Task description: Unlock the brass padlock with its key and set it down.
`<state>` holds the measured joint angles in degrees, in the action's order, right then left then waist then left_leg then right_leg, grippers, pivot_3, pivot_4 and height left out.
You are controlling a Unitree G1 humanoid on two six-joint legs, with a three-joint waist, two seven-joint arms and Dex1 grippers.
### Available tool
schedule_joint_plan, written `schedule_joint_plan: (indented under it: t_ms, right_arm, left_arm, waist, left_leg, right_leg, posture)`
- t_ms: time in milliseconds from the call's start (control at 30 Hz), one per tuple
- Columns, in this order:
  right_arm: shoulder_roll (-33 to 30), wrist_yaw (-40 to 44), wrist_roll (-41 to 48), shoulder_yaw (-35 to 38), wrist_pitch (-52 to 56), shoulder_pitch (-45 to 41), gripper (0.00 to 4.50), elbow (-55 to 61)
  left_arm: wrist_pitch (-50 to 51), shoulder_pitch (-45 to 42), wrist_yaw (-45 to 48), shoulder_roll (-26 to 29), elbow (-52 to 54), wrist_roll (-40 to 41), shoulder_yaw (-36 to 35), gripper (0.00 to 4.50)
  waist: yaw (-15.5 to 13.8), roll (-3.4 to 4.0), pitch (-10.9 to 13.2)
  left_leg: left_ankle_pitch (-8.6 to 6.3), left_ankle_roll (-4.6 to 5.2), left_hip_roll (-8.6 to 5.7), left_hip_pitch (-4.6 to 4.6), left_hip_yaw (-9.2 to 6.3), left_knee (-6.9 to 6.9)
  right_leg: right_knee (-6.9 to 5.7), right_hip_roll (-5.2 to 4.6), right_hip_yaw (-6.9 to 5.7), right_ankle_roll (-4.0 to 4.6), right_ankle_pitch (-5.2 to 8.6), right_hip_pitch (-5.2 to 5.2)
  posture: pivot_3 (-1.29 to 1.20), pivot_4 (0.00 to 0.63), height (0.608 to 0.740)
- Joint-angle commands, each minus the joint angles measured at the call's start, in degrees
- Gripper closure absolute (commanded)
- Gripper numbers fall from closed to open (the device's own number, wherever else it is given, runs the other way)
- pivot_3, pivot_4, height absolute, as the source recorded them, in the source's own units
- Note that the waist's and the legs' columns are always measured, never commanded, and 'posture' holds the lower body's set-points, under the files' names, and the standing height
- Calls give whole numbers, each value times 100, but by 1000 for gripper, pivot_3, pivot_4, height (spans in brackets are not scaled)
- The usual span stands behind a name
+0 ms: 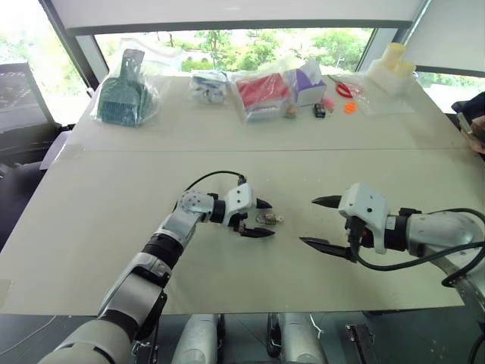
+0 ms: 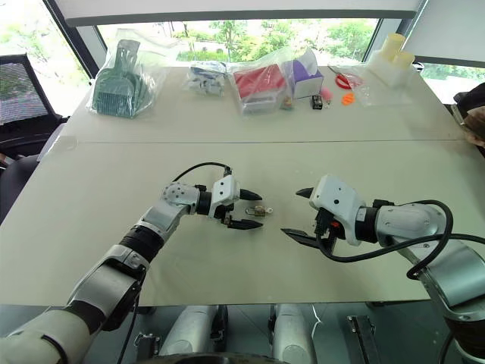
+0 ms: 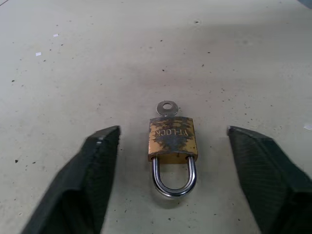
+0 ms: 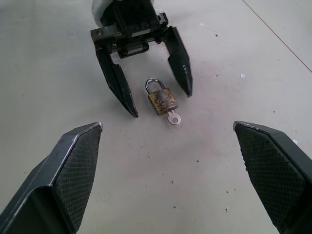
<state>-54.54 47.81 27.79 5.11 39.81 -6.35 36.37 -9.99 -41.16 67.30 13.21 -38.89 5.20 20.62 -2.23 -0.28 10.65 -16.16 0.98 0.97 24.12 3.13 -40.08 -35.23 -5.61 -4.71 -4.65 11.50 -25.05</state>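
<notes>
Brass padlock (image 3: 171, 141) flat on the pale table (image 1: 114, 227), key (image 3: 166, 109) seated in the keyhole at the base, shackle (image 3: 174, 176) apparently still seated in the body on both legs, so likely still locked, though hard to confirm. Key inserted; left to do, judging by this: grip, turn key, pop shackle, set down. Left gripper (image 1: 259, 218) low over the table, reaching in from the left, pointing right and slightly down, fingers spread wide either side of the lock, shackle end nearest the wrist, no contact visible. Right gripper (image 1: 322, 222) hovering to the right, aimed left and down toward the key end, jaws fully spread, empty, apart from the lock. Bags and small items (image 1: 261, 95) along the far edge, well apart from the work.
</notes>
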Motion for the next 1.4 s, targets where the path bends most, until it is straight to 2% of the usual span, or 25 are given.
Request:
schedule_joint_plan:
  t_ms: [33, 100, 267, 533, 767, 1300, 1333, 1400]
  right_arm:
    - [17, -32, 19, 109, -53, -43, 0, 161]
    - [22, -30, 7, 61, -73, -90, 0, 132]
    - [175, -158, -307, -277, -348, -295, 0, 30]
    - [576, -680, -2483, -1546, -2378, -876, 0, -758]
    - [1123, -985, -3600, -2120, -3415, -1236, 0, -1190]
    - [1780, -1127, -4425, -2167, -4139, -1721, 0, -1686]
    - [1807, -1124, -4464, -2172, -4169, -1739, 541, -1715]
    - [1836, -1111, -4521, -2169, -4227, -1763, 1342, -1754]
  left_arm:
    - [-21, 27, 25, 86, -121, -141, -74, 2865]
    - [39, 33, 29, 112, -117, -126, -104, 3770]
    - [439, 42, 134, 227, 34, 11, -244, 3764]
    - [1752, -31, 1111, 1203, 1802, 665, -544, 3764]
    - [2683, -256, 1344, 1706, 2597, 1238, -993, 3764]
    - [2991, -448, 1116, 1516, 2877, 1314, -1066, 3764]
    - [2981, -446, 1121, 1508, 2863, 1307, -1062, 3764]
    - [2933, -441, 1140, 1503, 2822, 1271, -1040, 3764]
  waist:
    - [2, 0, 0]
    - [3, 0, 0]
    - [20, -1, -1]
    - [66, 0, 1]
    - [13, -1, 1]
    - [19, -1, 1]
    - [17, -1, 1]
    - [14, -1, 1]
  left_leg:
    - [0, 0, 0, -1, 0, 0]
    - [0, 0, 0, -4, 0, 0]
    - [0, 0, 3, -9, 0, 0]
    - [0, 0, 2, 3, 0, 3]
    - [1, -1, -2, 10, 3, -1]
    - [3, -2, -4, 9, 5, -2]
    - [3, -2, -4, 9, 5, -2]
    - [3, -2, -4, 9, 5, -2]
  right_leg:
    - [0, 0, 0, 0, 0, 1]
    - [0, 0, 0, 0, 0, 2]
    - [-2, 3, 0, 1, -1, 4]
    - [-11, 6, -1, -1, -1, -10]
    - [-9, 5, 0, -1, 0, -12]
    - [-12, 7, -1, -3, -1, -11]
    - [-12, 7, -1, -3, -1, -11]
    - [-12, 7, -1, -3, -1, -11]
  posture:
    - [0, 150, 740]
    - [0, 150, 740]
    - [0, 150, 740]
    - [0, 150, 740]
    - [0, 150, 740]
    - [0, 150, 740]
    - [0, 150, 740]
    - [0, 150, 740]
